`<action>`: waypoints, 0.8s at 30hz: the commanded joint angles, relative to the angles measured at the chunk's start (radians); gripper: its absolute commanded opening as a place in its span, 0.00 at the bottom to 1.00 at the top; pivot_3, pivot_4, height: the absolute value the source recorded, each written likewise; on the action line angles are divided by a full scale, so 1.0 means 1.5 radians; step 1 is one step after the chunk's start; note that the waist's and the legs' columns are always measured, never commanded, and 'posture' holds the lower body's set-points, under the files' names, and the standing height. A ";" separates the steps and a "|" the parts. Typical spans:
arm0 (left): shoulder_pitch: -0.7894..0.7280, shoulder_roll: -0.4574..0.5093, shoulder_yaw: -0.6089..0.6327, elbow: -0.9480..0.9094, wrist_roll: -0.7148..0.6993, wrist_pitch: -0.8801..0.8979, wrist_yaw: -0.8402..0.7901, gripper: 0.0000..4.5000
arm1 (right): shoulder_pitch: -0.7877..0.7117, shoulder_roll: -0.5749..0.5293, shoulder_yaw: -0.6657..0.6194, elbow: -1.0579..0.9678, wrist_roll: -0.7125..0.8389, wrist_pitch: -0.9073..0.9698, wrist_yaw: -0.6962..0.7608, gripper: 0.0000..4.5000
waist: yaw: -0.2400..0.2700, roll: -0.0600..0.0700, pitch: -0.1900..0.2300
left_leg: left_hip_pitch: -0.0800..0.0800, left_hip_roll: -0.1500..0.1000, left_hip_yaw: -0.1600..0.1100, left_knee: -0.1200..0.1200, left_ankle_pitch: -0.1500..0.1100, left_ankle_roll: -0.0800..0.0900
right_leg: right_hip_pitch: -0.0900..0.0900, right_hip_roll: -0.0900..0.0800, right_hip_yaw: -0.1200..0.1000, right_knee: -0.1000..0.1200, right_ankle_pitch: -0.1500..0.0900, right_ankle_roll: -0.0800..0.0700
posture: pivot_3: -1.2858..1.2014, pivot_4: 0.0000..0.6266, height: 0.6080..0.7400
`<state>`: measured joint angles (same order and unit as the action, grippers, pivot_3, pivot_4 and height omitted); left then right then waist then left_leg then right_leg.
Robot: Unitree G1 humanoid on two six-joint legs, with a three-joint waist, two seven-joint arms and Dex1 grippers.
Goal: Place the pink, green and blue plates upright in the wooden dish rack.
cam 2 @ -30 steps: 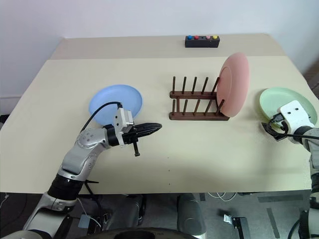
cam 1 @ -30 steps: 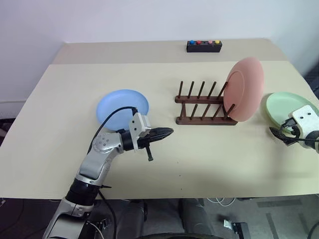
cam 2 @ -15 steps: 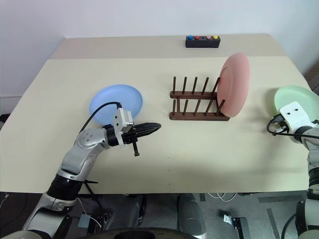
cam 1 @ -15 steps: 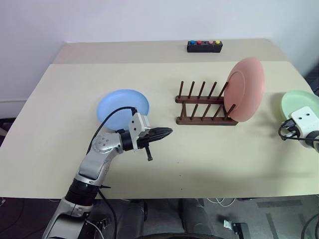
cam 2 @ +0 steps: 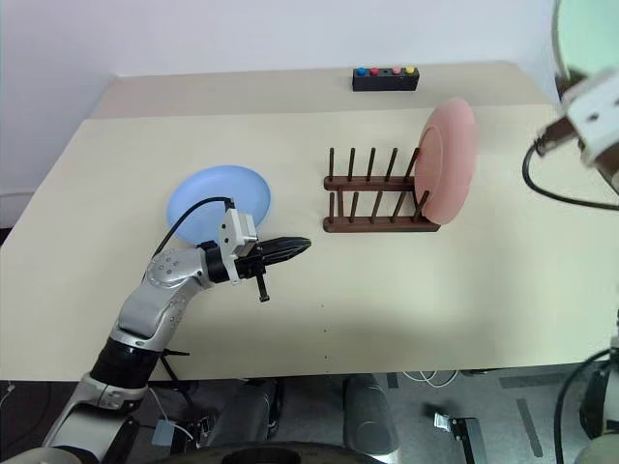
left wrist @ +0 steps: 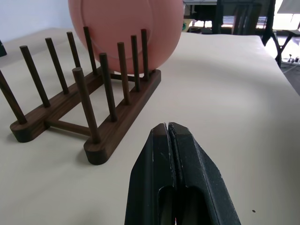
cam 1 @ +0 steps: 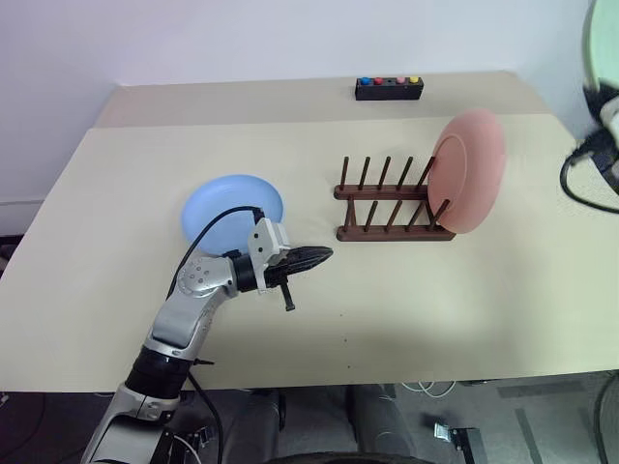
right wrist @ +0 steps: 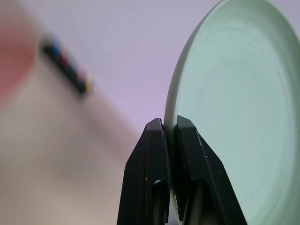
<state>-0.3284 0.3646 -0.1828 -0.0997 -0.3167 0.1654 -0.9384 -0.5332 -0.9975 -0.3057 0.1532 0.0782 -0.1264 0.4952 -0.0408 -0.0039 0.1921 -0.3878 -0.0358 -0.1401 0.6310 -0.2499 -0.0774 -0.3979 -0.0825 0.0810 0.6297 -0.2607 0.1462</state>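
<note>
The pink plate (cam 1: 471, 170) is seen standing upright in the end slot of the wooden dish rack (cam 1: 392, 202), at the rack's right end, its rim resting down between the last pegs; the remaining slots are unfilled. The blue plate (cam 1: 232, 207) lies flat on the table (cam 1: 435, 300), well to the left of the rack. The green plate (cam 2: 588, 37) is held on edge in the air at the upper right, above and to the right of the rack, clear of the table. The right gripper (right wrist: 169, 129) is clamped on the green plate's rim, the two black fingers pressed either side of the edge, as seen in the right wrist view. The left gripper (cam 1: 321, 256) is held over the table between the blue plate and the rack, pointing level toward the rack, its fingers (left wrist: 185, 154) pressed together with nothing between them. In the left wrist view the near end of the rack and the pink plate at its far end lie ahead of the fingertips, apart from them. A small black box (cam 1: 389, 88) with coloured buttons sits at the far edge of the table, behind the rack.
</note>
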 commanded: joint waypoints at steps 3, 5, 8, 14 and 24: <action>-0.001 -0.003 0.003 -0.014 -0.004 -0.014 0.000 0.00 | -0.041 0.050 0.007 -0.186 0.216 0.116 0.106 0.01 | 0.000 0.000 0.000 | 0.000 0.000 0.000 0.000 0.000 0.000 | 0.000 0.000 0.000 0.000 0.000 0.000 | 0.52 0.24 1.00; 0.002 -0.004 0.003 -0.016 -0.003 -0.014 0.001 0.00 | -0.046 0.076 0.008 -0.230 0.287 0.169 0.122 0.01 | 0.001 0.000 0.000 | 0.000 0.000 -0.001 0.000 0.000 0.000 | 0.000 0.000 0.000 0.000 0.000 0.000 | 0.52 0.24 1.00; 0.005 -0.003 0.003 -0.018 -0.003 -0.013 0.002 0.00 | -0.041 0.107 0.000 -0.275 0.390 0.246 0.139 0.01 | 0.004 0.000 0.000 | -0.001 0.000 -0.001 0.000 0.000 0.000 | 0.000 0.000 0.000 0.000 0.000 0.000 | 0.52 0.24 1.00; 0.007 -0.001 0.004 -0.020 -0.002 -0.013 0.004 0.00 | 0.018 0.160 -0.013 -0.342 0.597 0.405 0.137 0.01 | 0.006 0.000 0.000 | -0.001 0.000 -0.001 0.000 0.000 0.000 | 0.000 0.000 0.000 0.000 0.000 0.000 | 0.52 0.24 1.00; 0.009 0.000 0.002 -0.025 -0.003 -0.009 0.005 0.00 | 0.048 0.221 -0.033 -0.315 0.691 0.494 0.075 0.01 | 0.017 0.000 0.000 | -0.001 0.000 -0.001 0.000 0.000 0.000 | -0.001 0.000 0.000 0.000 0.000 0.000 | 0.52 0.24 1.00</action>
<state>-0.3173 0.3617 -0.1828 -0.1006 -0.3157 0.1650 -0.9319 -0.4565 -0.6736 -0.3196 -0.3138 1.0862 0.6122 0.6204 -0.0159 -0.0042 0.1921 -0.3892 -0.0359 -0.1413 0.6317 -0.2500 -0.0771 -0.3994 -0.0826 0.0806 0.6304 -0.2606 0.1460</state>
